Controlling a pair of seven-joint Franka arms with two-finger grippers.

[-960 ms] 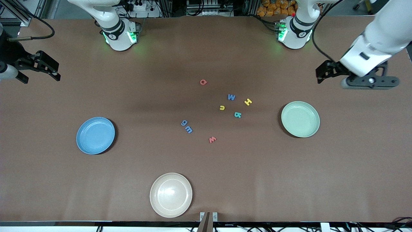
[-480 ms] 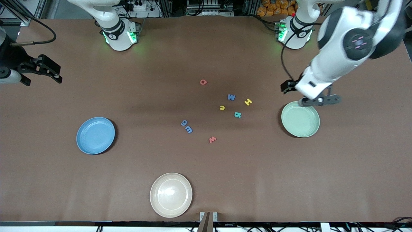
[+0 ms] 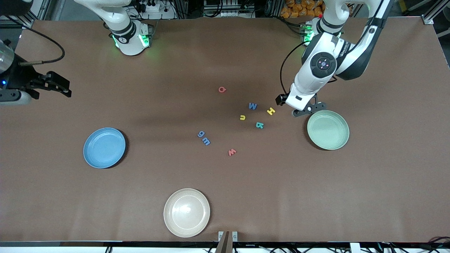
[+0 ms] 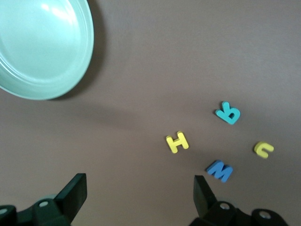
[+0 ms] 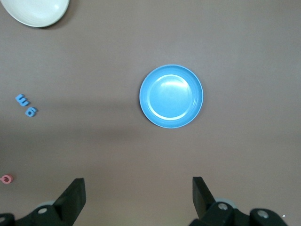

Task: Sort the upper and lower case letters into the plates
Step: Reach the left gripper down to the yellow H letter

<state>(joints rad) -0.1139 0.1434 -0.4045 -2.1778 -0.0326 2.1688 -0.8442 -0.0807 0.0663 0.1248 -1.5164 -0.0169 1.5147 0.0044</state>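
Your left gripper (image 4: 138,200) hangs over the worktop (image 3: 316,196) beside the pale green plate (image 3: 328,130), fingers spread; its wrist view shows them, the front view does not. The yellow H (image 3: 270,111), blue M (image 3: 252,106), teal R (image 3: 259,125) and yellow u (image 3: 242,117) lie close by. Your right gripper (image 5: 138,200) is moving down, fingers spread, with the blue plate (image 5: 171,96) below.

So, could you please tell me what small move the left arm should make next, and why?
Probably shift the left end effector a little toward the yellow H and lower it. It hangs open over the table between the H and the pale green plate, the H is the nearest letter, and no letter is in a plate yet. The right end effector is moving down, open.
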